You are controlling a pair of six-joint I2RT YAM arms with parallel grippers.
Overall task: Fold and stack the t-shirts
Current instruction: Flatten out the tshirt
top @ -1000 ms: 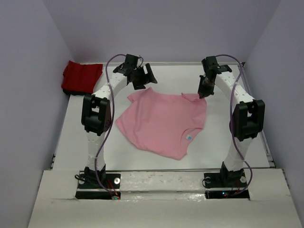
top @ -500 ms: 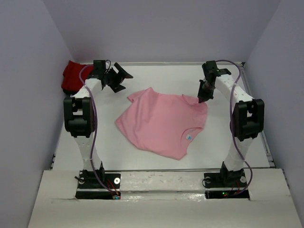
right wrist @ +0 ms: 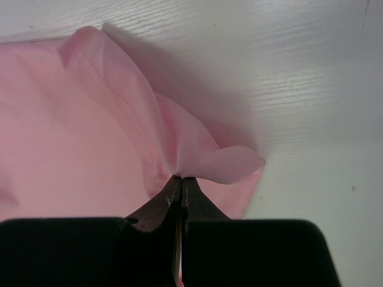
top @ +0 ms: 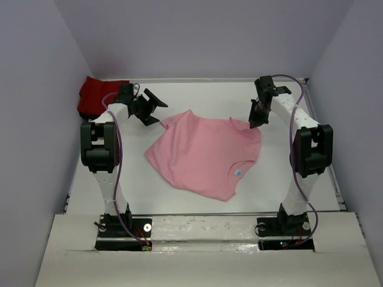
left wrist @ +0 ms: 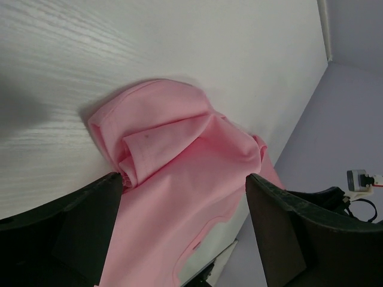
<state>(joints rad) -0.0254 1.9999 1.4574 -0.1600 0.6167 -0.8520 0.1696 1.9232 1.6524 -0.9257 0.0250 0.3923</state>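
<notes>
Pink t-shirt (top: 206,156) lies spread but rumpled mid-frame, its upper-left sleeve bunched. My right gripper (right wrist: 179,182) is pinched tight on the shirt's upper-right corner, and the cloth puckers at the tips. My left gripper (top: 149,109) hangs with its fingers wide apart and nothing in them, just up and left of that bunched sleeve. I reckon this is the flattening step ahead of the first fold. Next, my left needs to drop onto the sleeve edge and nip it, so both corners pull taut. Red t-shirt (top: 99,95) sits bundled at the table's (top: 143,191) upper-left corner. No bin or tray shows.
</notes>
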